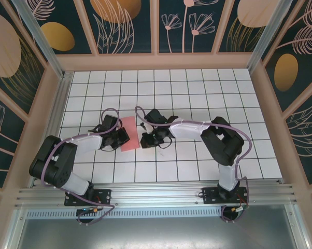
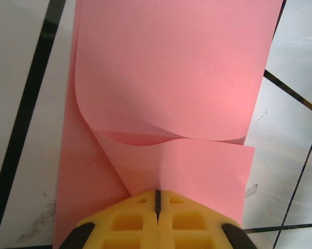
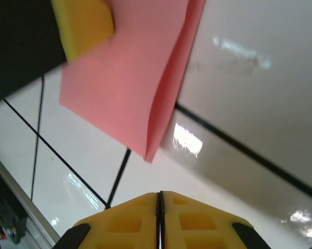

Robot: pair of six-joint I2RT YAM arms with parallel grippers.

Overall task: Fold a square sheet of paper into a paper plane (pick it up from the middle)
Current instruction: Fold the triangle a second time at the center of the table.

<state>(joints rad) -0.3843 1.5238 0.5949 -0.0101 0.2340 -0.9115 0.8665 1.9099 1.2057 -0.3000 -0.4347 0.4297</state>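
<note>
Pinching the square sheet of paper [image 2: 171, 78], loosely doubled over at mid-bench [image 1: 197, 93], the left gripper [image 2: 157, 199] grasps its edge while the right gripper [image 3: 159, 199] is slightly open and empty just right, so nearly every fold seems left.

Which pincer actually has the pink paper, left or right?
The left pincer: it is shut on the near edge of the folded-over pink paper. The right pincer is slightly open and empty, with the paper clear of its tips.
</note>
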